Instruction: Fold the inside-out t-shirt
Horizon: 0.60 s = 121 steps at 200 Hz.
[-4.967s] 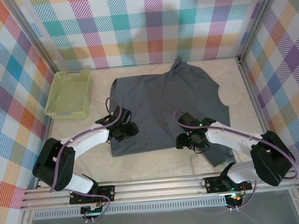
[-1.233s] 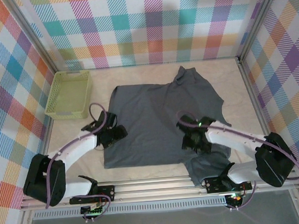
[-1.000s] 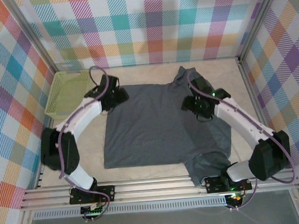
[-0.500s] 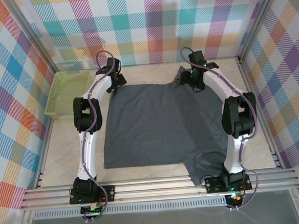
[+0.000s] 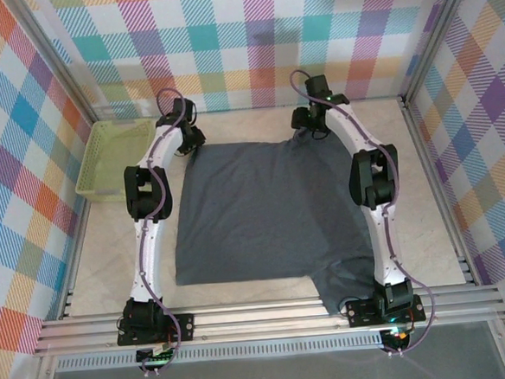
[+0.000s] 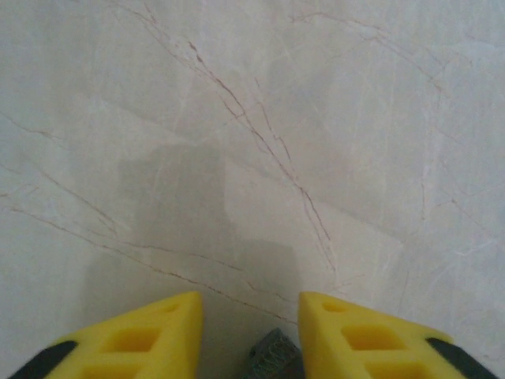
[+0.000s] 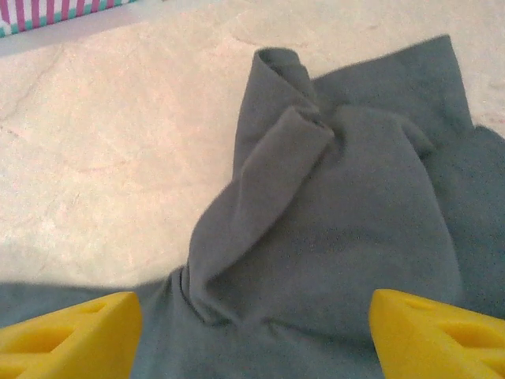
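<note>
Now my left gripper (image 6: 248, 308) sits at the far left corner of the inside-out t-shirt (image 5: 262, 206), spread on the table (image 5: 411, 170); grey cloth shows between its fingers (image 6: 150, 335), though whether it is pinched I cannot tell. My right gripper (image 7: 252, 308) hangs wide apart over the shirt's bunched far right corner.
</note>
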### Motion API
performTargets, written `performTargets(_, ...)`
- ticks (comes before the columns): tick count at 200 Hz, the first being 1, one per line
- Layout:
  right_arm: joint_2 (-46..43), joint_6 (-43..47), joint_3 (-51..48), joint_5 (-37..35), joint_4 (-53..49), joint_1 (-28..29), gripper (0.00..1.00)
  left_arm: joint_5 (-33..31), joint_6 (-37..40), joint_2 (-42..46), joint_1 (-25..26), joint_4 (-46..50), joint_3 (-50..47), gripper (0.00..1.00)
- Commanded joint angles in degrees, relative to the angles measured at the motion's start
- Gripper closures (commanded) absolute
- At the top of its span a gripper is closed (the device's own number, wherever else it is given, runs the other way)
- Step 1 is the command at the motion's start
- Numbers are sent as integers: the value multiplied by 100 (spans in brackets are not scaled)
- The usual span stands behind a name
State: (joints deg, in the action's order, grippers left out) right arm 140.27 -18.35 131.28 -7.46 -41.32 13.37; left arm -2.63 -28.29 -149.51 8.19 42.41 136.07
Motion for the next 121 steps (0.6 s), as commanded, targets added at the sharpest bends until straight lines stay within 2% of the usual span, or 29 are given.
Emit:
performTargets(1,489,73,687,-100,-252,19,24,456,39,-72,-3,15,110,73)
performTargets(22,904,79,1250,-67,-310,12,25,532,40,49,-9,21,48,81)
performTargets(52,1298,42,1646,-133,-136,16,35,548,48,290,-10,-74,-247,91)
performTargets(63,1439,42,1822,-100,-113,16,43,579,41,397,-9,-155,-401,94)
performTargets(88,1550,58,2050,-133,-122,17,70,592,-9,775,-27,-440,-917,98)
performTargets(110,1270,109,2003,-263,-213,8,92,745,-133,1278,-124,-854,-1510,100)
performTargets(121,993,146,1842,-351,-275,8,100,848,-222,1576,-204,-1076,-1828,100)
